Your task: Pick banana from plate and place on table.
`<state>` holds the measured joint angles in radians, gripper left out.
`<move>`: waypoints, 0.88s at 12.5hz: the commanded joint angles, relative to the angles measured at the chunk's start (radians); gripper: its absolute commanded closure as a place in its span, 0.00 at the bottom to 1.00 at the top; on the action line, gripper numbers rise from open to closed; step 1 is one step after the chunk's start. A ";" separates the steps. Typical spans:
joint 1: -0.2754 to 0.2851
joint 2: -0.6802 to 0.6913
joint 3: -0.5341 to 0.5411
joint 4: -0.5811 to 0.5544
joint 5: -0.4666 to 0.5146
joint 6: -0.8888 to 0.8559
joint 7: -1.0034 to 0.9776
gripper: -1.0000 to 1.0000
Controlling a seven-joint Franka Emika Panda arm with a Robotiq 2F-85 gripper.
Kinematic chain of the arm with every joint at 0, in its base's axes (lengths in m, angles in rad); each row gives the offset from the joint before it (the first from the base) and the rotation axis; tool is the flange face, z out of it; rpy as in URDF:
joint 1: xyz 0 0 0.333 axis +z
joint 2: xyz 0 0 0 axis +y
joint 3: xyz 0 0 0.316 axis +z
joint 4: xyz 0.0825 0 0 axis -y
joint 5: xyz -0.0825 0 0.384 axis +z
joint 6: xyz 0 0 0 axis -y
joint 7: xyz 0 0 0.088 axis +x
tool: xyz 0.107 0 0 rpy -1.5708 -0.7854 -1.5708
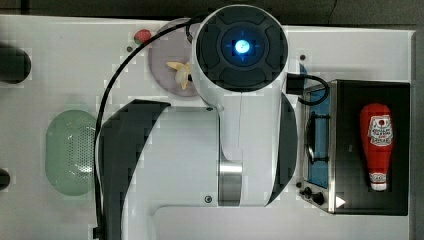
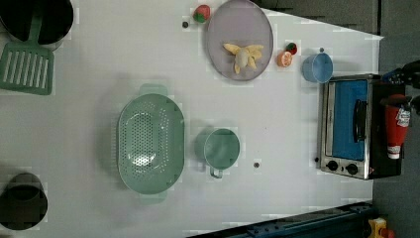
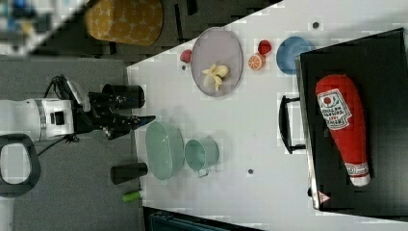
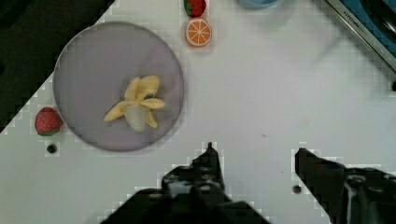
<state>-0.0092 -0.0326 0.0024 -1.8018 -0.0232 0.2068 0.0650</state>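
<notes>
The banana [image 4: 137,106], pale yellow with its peel strips splayed out, lies near the middle of the grey-lavender plate [image 4: 93,65]. It also appears on the plate [image 2: 233,25] in the left view as the banana [image 2: 243,56], and in the top view as the banana [image 1: 181,71] beside the arm's round housing. My gripper [image 4: 256,156] hangs open above the bare white table [image 4: 261,93], well apart from the plate, with nothing between its dark fingers [image 4: 209,161]. In the right view the gripper [image 3: 144,119] sits at the right view's left, far from the banana [image 3: 215,74].
An orange slice [image 2: 284,58], two strawberries [image 2: 201,13] and a blue bowl [image 2: 317,67] sit around the plate. A green strainer [image 2: 150,143] and green cup [image 2: 221,148] stand mid-table. A toaster oven [image 2: 349,126] carries a ketchup bottle [image 3: 344,120]. A green spatula [image 2: 27,62] lies at the left view's left.
</notes>
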 commanded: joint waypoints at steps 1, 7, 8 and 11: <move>-0.010 -0.468 -0.036 -0.249 0.014 -0.186 0.032 0.21; 0.001 -0.408 -0.013 -0.246 0.014 -0.104 0.032 0.00; 0.006 -0.372 0.001 -0.244 0.014 -0.068 0.032 0.00; 0.014 -0.223 0.048 -0.210 0.014 0.060 0.034 0.00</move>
<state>-0.0222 -0.3372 0.0281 -1.9385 -0.0254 0.2783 0.0727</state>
